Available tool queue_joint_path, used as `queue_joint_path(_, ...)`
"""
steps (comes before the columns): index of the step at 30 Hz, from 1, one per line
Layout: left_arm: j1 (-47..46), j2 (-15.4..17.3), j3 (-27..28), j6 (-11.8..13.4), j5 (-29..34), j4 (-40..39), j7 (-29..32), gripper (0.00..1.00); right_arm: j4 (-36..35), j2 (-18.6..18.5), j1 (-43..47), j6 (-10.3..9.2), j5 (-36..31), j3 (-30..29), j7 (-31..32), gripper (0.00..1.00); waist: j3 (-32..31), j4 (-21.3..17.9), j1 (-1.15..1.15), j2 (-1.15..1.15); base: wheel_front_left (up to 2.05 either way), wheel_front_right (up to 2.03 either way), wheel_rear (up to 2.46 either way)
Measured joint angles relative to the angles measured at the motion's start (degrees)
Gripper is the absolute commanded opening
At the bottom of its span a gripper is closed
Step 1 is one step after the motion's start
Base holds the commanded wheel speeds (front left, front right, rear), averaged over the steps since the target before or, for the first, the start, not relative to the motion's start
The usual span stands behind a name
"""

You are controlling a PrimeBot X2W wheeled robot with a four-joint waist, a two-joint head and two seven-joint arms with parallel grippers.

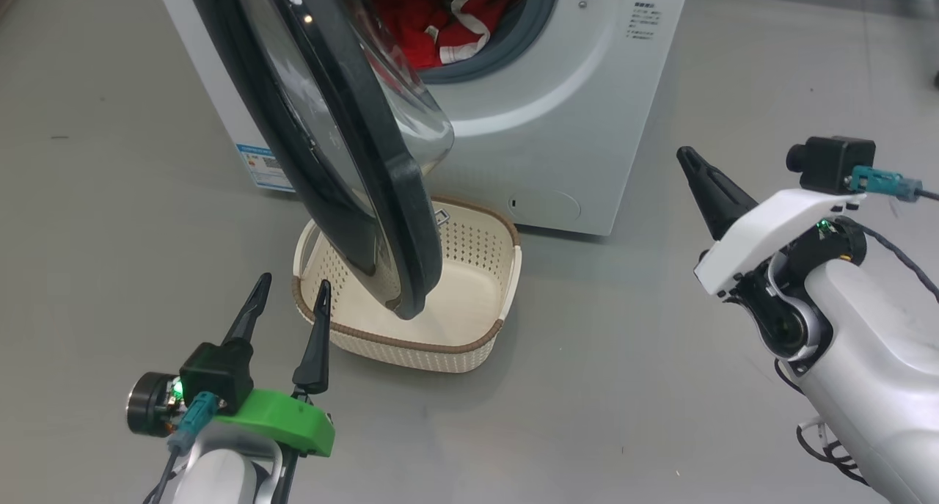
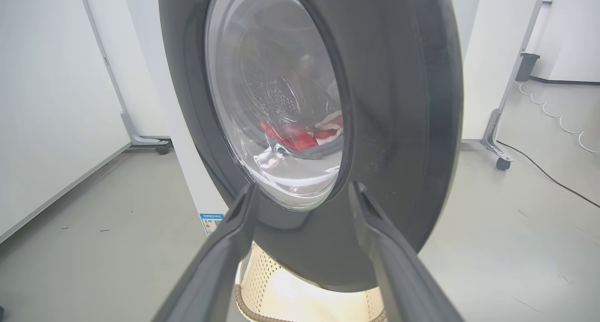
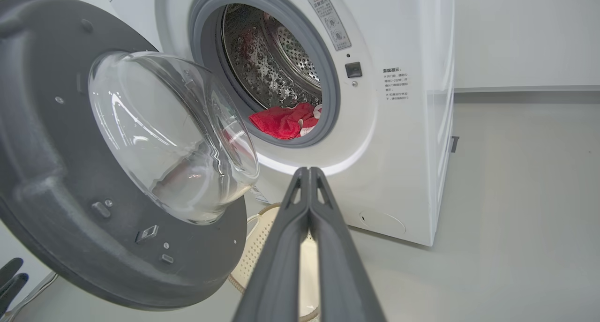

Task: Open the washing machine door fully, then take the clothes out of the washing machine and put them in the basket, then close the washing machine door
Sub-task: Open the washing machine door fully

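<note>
The white washing machine stands ahead, and its door, black-rimmed with a glass bowl, hangs partly open over the cream basket. Red and white clothes lie in the steel drum. My left gripper is open and empty, low beside the door's outer face and apart from it. In the left wrist view its fingertips frame the door, with the clothes seen through the glass. My right gripper is shut and empty, off to the right. From its wrist, the shut gripper points at the machine's front below the clothes.
The basket sits on grey floor right under the door's lower edge. White partition panels on wheeled feet stand behind, and a cable runs across the floor. Open floor lies to the machine's right.
</note>
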Motion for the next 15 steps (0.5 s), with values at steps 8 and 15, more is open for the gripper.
queue_joint_path(8, 2.54, 0.34, 1.57, 0.44, 0.35, -0.11, 0.0, 1.0, -0.73, -2.58, 6.02, -3.23, -6.25, -0.3, -10.02, 0.0, -2.84, -3.38, 0.0, 0.0, 0.0, 0.0, 0.0)
queue_joint_path(15, 3.67, 0.35, 3.0, 0.44, 0.42, -0.74, 0.0, 1.0, -1.18, -3.28, 11.1, -7.19, -8.17, -0.99, -13.01, 0.0, -4.35, -5.41, 0.0, 0.0, 0.0, 0.0, 0.0)
